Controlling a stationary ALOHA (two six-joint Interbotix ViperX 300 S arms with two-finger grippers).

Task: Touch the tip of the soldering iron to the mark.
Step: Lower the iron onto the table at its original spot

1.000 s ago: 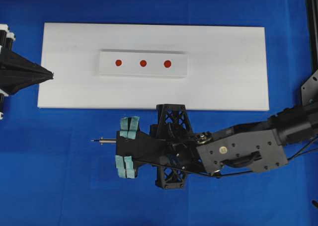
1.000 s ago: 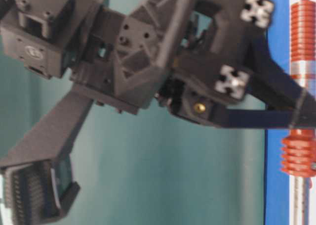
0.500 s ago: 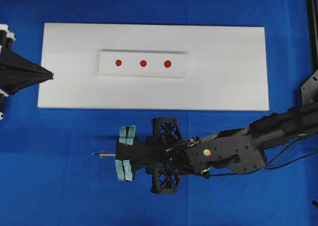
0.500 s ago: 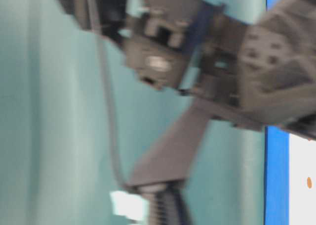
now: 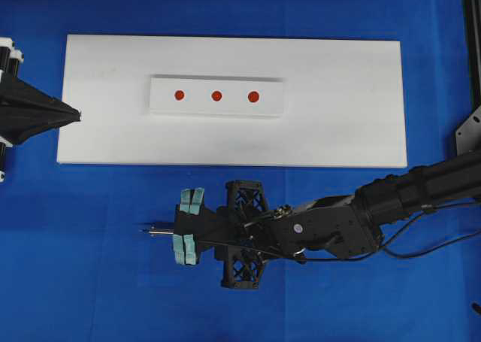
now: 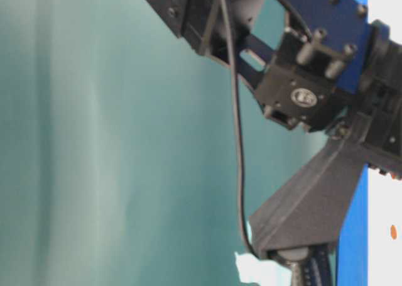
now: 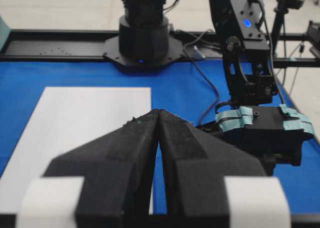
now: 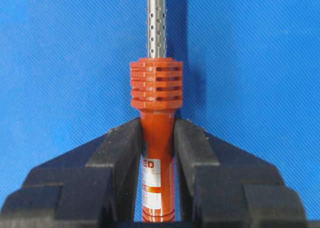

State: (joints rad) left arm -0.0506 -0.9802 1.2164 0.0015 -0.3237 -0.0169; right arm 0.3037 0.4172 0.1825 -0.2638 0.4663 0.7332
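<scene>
While right end effector clamps one soldering iron, left end effector closed empty, three red dots, mark rightmost

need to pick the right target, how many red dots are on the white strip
3, in a row on the strip: left dot, middle dot, right dot. None looks hidden from overhead.

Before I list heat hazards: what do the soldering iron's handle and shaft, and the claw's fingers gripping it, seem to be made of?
The soldering iron has a red-orange handle with a smooth, slightly glossy look and a molded slotted collar, so probably plastic. Its shaft is silvery with small drilled holes and a dull shine, likely metal. The right claw has matte black fingers with a grainy, crumbly surface, so the pads look like foam or soft rubber; I can't tell which.
</scene>
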